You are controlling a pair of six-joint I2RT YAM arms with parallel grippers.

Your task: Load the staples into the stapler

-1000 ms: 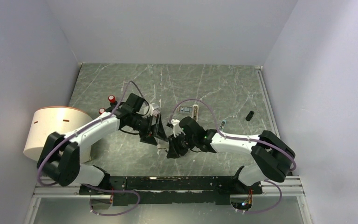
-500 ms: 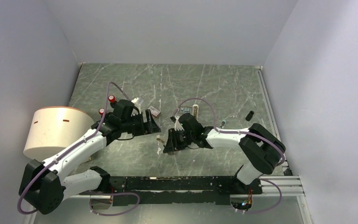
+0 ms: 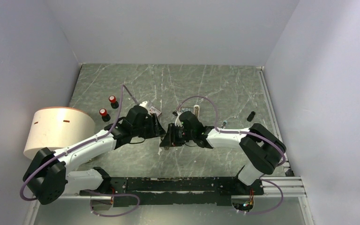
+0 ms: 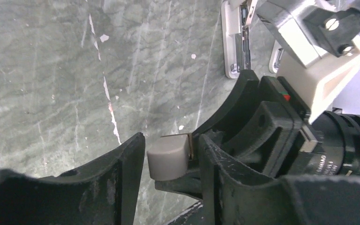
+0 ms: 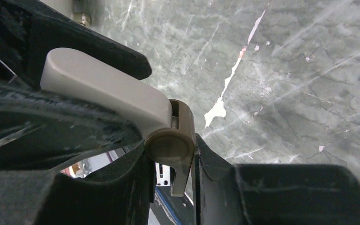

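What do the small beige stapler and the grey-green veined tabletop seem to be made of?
The small beige stapler: probably moulded plastic, with a smooth matte skin, softly rounded edges and no metallic glint.
The grey-green veined tabletop: looks like marble or a marble-patterned laminate, with white veins and a dull sheen. White chipped spots hint at a thin surface layer, but that stays open.

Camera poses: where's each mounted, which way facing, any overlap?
Top external: above and behind the robot, facing down at the table; left arm and right arm show, left gripper and right gripper adjacent.
Left wrist: on the left arm, facing past the left fingers at the stapler tip between them.
Right wrist: on the right arm, facing down; right fingers clamp the stapler's hinge.
Shared by both wrists: the stapler.
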